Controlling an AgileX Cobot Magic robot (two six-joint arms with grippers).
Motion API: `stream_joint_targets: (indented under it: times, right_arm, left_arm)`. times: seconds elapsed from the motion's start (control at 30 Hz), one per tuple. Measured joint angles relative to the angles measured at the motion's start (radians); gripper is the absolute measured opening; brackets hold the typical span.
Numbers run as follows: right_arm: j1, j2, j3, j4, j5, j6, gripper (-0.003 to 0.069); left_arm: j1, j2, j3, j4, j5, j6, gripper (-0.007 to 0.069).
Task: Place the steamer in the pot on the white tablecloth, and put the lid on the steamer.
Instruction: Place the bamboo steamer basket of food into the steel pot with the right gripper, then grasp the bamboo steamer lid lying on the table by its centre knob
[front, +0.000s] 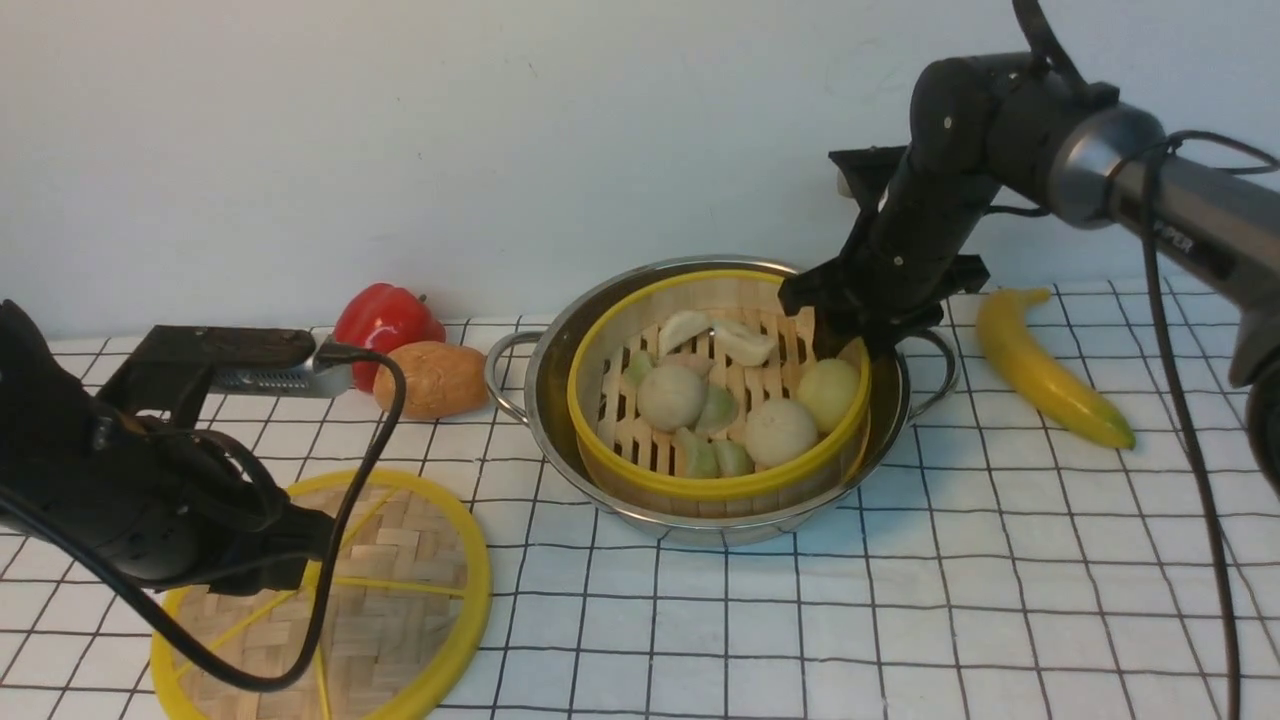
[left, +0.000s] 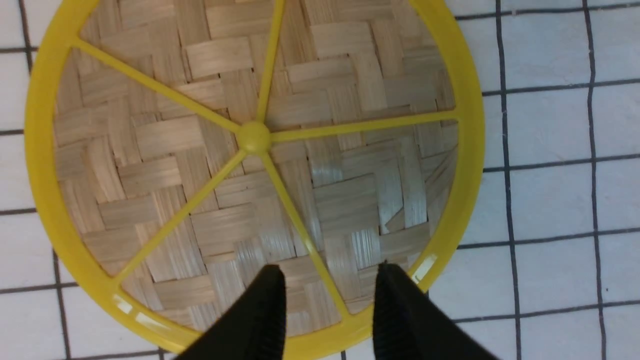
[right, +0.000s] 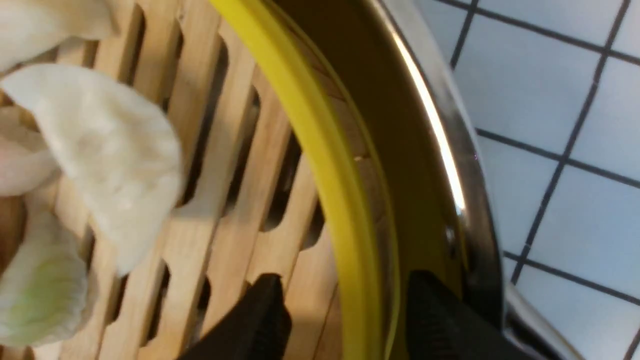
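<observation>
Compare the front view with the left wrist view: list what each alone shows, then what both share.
Front only: the steamer sitting in the pot, plus a pepper, potato and banana. Left wrist only: no other object. Both: the left pincer, open, above the lid near its rim, plus the lid and the tablecloth.

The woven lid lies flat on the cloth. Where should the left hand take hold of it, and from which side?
Probably a yellow spoke near the rim, from straight above. The lid lies flat on the white tablecloth, leaving no gap under its edge, and the left hand hangs open astride that thin spoke.
</observation>
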Motion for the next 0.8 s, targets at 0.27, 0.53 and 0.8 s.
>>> stream_joint_targets:
  times: [0.27,0.53,0.8]
  right_arm:
    - [0.0,-0.131,-0.024,-0.075,0.002,0.0,0.0428]
    - [0.0,-0.403,-0.026,-0.042,0.002,-0.002,0.0429]
    - [0.0,-0.773,-0.027,0.078,-0.002,-0.076,0.0429]
  left_arm:
    - [0.0,0.001,0.0,-0.011,-0.09,0.001,0.0243]
    - [0.0,0.061,0.0,-0.027,-0.139,0.001,0.0243]
    - [0.0,0.173,0.0,-0.013,-0.188,0.001,0.0243]
